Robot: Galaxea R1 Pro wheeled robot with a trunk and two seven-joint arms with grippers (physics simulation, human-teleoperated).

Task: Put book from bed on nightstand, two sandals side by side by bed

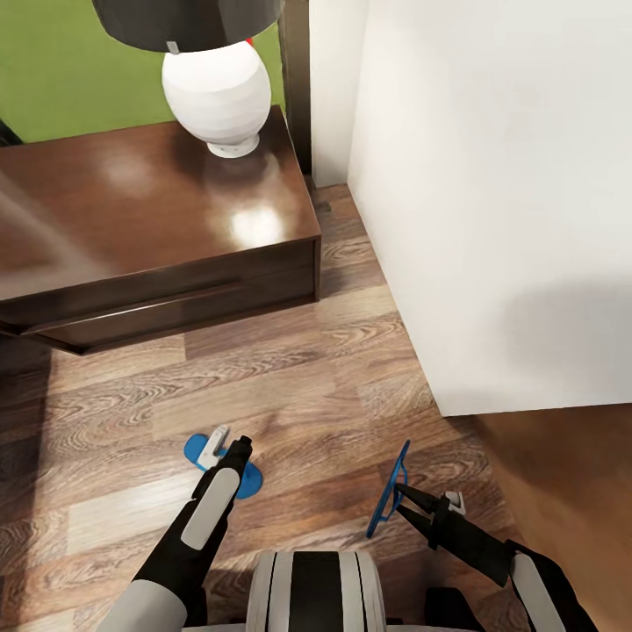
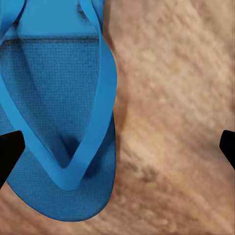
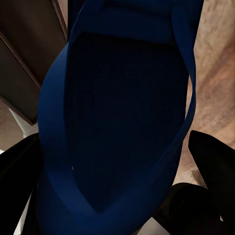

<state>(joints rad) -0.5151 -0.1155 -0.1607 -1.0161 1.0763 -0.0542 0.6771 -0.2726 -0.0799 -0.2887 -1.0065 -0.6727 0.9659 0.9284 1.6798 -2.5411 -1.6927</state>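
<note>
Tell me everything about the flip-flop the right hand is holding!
The sandal is bright blue, flat and thin, with a thin blue toe strap. It looks rubbery. The right gripper pinches it between its fingers, holding it on edge above the wood floor, beside the bed. Only the fingers touch it.

Left tool (image 1: 230,449) agape, right tool (image 1: 402,493) clamped.
</note>
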